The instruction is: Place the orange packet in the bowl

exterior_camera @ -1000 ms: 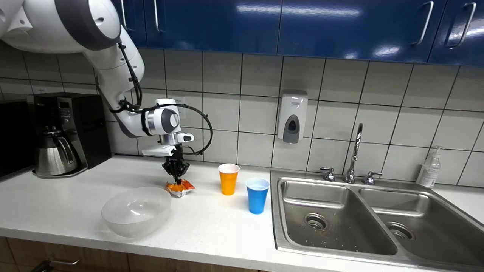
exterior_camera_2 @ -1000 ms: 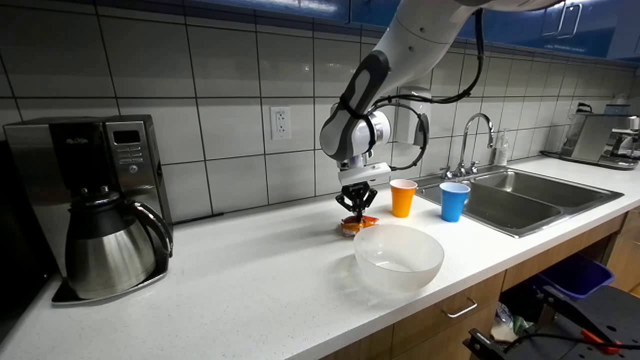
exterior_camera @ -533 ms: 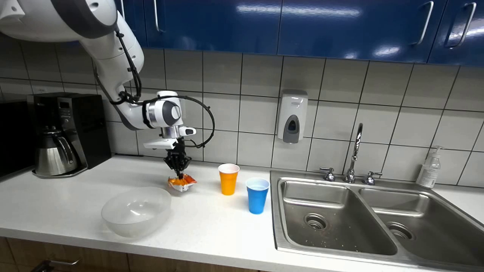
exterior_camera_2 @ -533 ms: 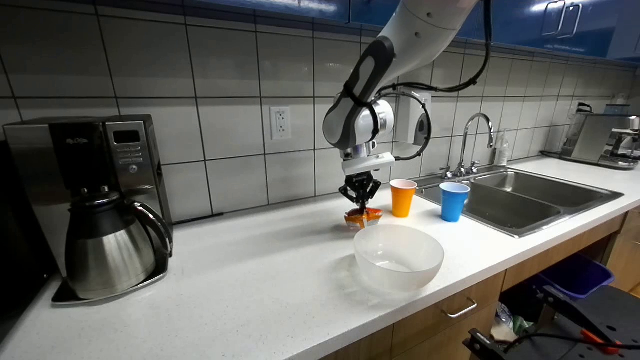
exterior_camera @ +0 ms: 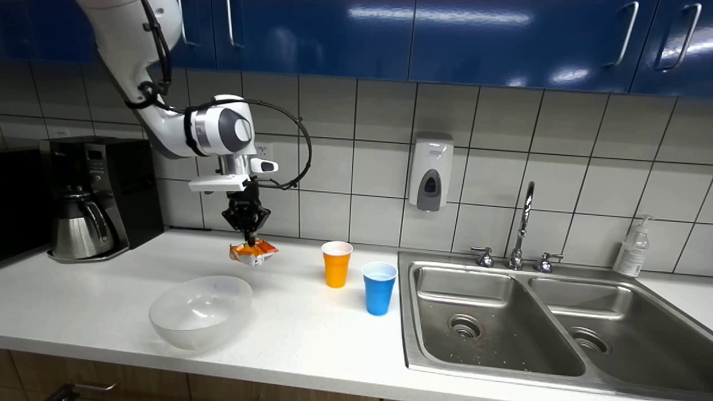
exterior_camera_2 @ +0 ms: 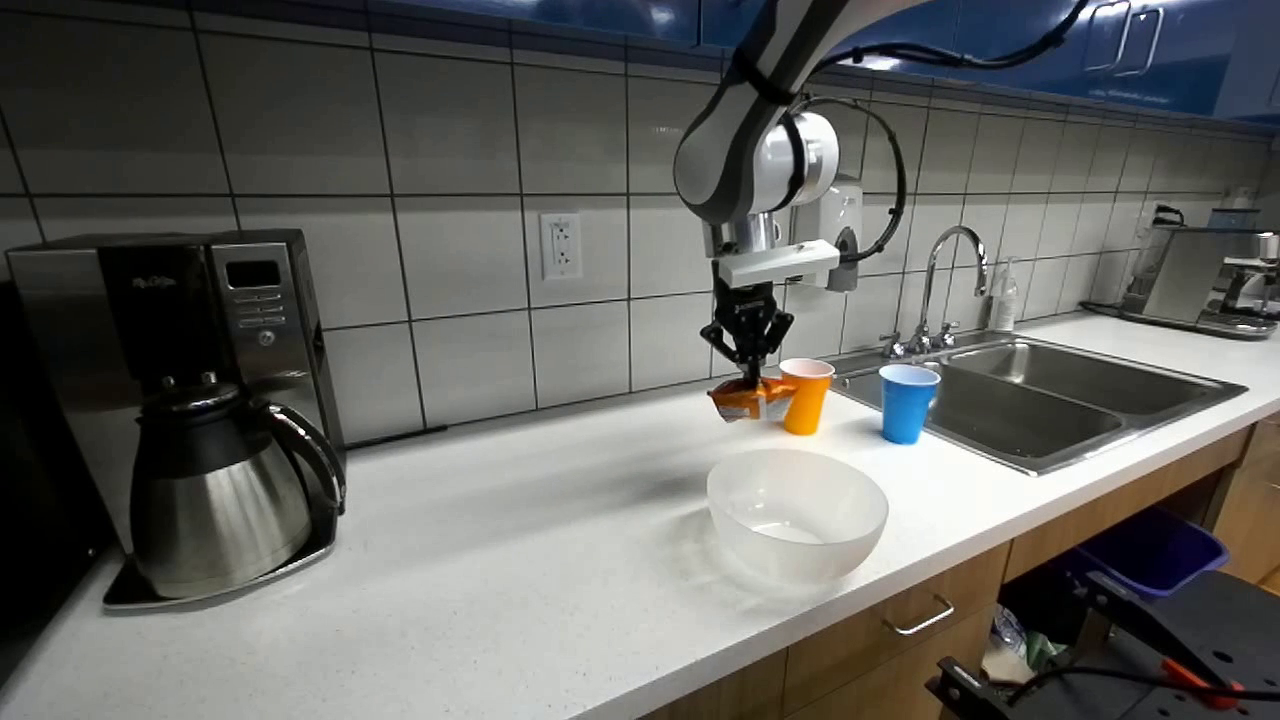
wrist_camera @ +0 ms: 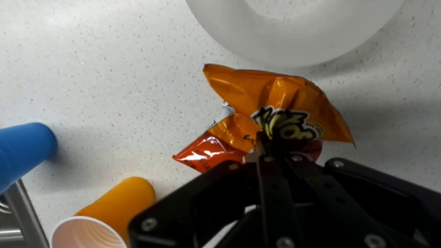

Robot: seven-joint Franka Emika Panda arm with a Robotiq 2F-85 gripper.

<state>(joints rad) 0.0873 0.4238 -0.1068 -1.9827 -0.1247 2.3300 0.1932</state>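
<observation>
The crinkled orange packet (exterior_camera: 263,252) hangs from my gripper (exterior_camera: 250,241), above the counter. It also shows in an exterior view (exterior_camera_2: 735,403) under the gripper (exterior_camera_2: 752,376). In the wrist view the fingertips (wrist_camera: 270,141) are closed on the middle of the packet (wrist_camera: 237,86) and hide part of it. The translucent whitish bowl (exterior_camera: 192,337) stands upright on the counter, beside and nearer the front edge than the packet. It also shows in an exterior view (exterior_camera_2: 790,560) and partly at the top of the wrist view (wrist_camera: 293,48). The packet is outside the bowl.
An orange cup (exterior_camera: 336,270) and a blue cup (exterior_camera: 379,292) stand upright beside the steel sink (exterior_camera: 408,334). The orange cup (exterior_camera_2: 812,400) is behind the packet in an exterior view. A coffee maker (exterior_camera_2: 270,300) stands at the counter's far end. A soap dispenser (exterior_camera: 431,167) hangs on the wall.
My gripper has risen with the packet in it. The packet has left the counter and is now held higher, in the air. The bowl and cups have not moved.
</observation>
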